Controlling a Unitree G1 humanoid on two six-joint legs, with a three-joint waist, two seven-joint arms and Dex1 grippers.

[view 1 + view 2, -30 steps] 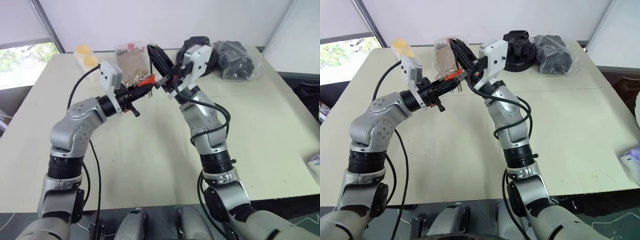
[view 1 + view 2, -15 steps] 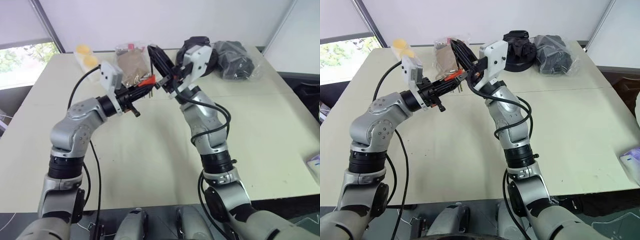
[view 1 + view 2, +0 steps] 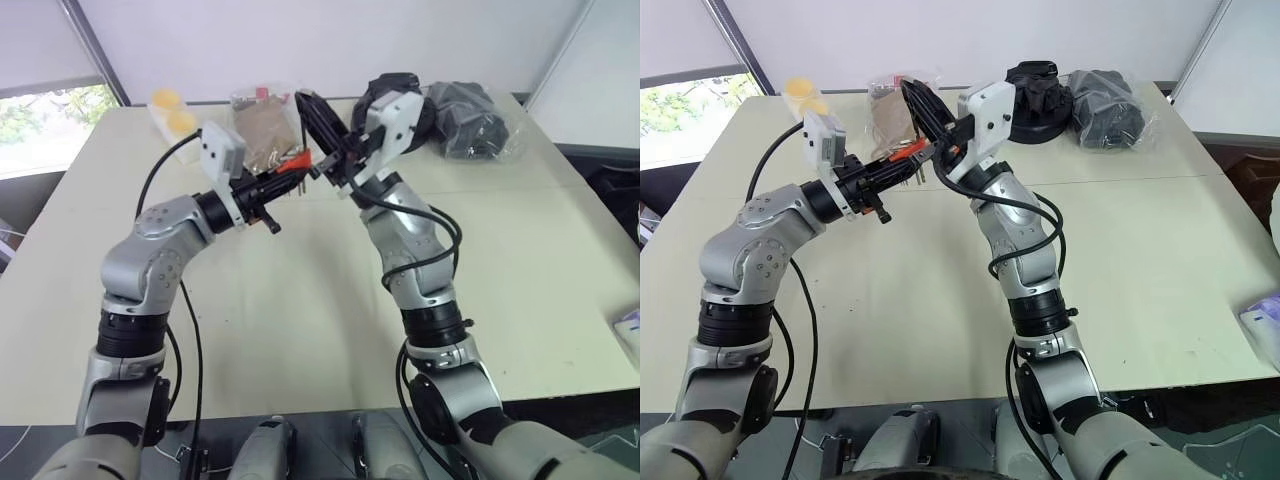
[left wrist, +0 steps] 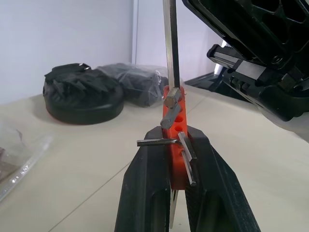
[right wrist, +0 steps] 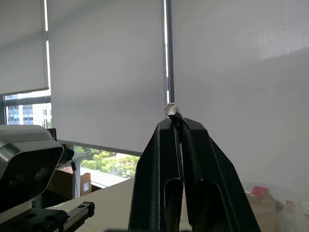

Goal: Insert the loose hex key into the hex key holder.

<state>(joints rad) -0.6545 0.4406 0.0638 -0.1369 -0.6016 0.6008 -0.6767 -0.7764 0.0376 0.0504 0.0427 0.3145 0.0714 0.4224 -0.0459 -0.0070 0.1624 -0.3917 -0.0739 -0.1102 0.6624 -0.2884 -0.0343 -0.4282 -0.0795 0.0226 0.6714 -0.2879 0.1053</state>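
My left gripper (image 3: 288,170) is shut on the hex key holder (image 3: 295,160), a small orange-red block (image 4: 174,121) held above the table between the black fingers (image 4: 145,183), with short metal keys sticking out of it. My right gripper (image 3: 302,97) points up and to the left, just above the holder, and is shut on the loose hex key (image 5: 171,109). In the left wrist view the key's long straight arm (image 4: 170,48) hangs vertically and meets the top of the holder. I cannot tell if its end sits in a hole.
At the far side of the beige table (image 3: 300,320) lie a bag of yellow items (image 3: 172,110), a clear bag with brown contents (image 3: 262,125), a black round object (image 3: 400,88) and a clear bag of black items (image 3: 480,125). A packet (image 3: 630,330) lies at the right edge.
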